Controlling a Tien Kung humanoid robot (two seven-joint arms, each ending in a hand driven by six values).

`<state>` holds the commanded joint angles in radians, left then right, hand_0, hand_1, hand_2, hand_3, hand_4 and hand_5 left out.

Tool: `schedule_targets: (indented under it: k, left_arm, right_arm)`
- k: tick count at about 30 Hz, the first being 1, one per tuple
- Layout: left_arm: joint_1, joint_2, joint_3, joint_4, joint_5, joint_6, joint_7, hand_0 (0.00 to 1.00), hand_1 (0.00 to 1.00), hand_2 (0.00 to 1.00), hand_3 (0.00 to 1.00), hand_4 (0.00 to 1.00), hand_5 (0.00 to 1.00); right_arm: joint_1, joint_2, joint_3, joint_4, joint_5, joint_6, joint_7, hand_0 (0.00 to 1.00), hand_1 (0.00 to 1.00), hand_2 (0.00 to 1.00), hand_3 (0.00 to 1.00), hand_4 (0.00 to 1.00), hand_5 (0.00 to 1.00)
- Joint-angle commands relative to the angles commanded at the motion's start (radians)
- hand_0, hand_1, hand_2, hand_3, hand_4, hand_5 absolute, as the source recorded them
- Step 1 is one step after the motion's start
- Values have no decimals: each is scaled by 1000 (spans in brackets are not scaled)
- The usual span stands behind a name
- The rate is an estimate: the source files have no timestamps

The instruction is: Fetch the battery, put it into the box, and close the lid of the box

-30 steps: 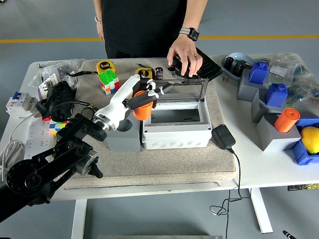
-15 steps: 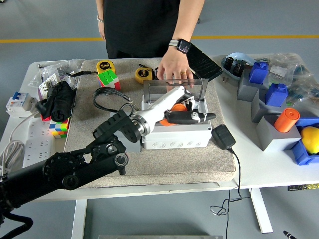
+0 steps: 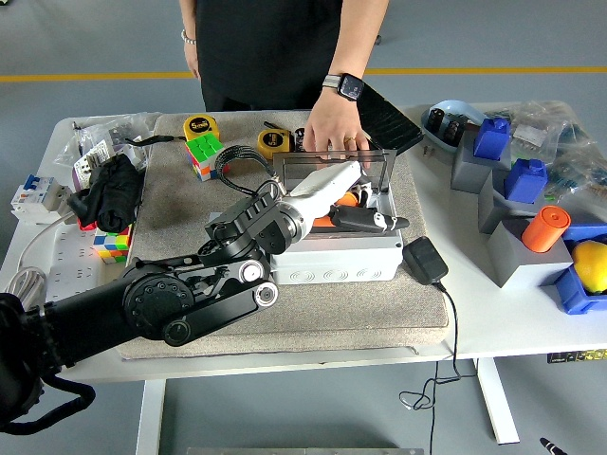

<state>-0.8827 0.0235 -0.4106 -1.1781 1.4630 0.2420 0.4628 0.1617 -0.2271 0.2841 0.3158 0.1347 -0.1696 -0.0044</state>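
Head view: the left hand (image 3: 365,216) is stretched over the open grey box (image 3: 337,248), fingers loosened, nothing gripped. The orange battery (image 3: 343,201) is tucked inside the box, just at the hand's 11 o'clock. The lid (image 3: 334,163) is held upright by a person's hand (image 3: 330,131).

Orange battery (image 3: 345,201); light grey box (image 3: 332,256); black-and-white left hand (image 3: 365,218); beige mat (image 3: 313,313); white table (image 3: 531,327).

The orange battery (image 3: 345,201) sits inside the open grey box (image 3: 332,258) near the middle of the worktop, with the box's clear lid (image 3: 327,163) standing up at its 12 o'clock side.
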Motion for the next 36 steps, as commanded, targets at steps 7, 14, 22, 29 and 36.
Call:
schedule_targets:
  k: [7, 14, 22, 29, 36]
  left_arm:
    - [-10, -13, 1, 13, -15, 29, -41, 86, 107, 192, 167, 998, 598]
    - [-3, -14, -9, 17, -92, 76, -124, 183, 255, 294, 336, 998, 615]
    - [1, -16, 7, 29, -106, 84, -129, 195, 290, 317, 372, 998, 628]
    - [-1, -16, 9, 35, -108, 73, -118, 197, 294, 323, 378, 998, 639]
    - [3, -17, 10, 37, -123, 75, -127, 197, 297, 326, 381, 998, 645]
  right_arm:
    - [3, -1, 1, 1, -1, 0, 0, 574, 637, 660, 574, 935, 497]
    - [4, -2, 0, 1, -3, 0, 0, 576, 637, 661, 574, 934, 497]
    - [4, -2, -1, 1, -3, -1, 0, 574, 637, 660, 574, 934, 497]
    - [5, -2, 0, 1, 0, -1, 1, 576, 637, 660, 574, 934, 497]
    - [5, -3, 2, 2, -2, -1, 2, 577, 637, 661, 574, 934, 499]
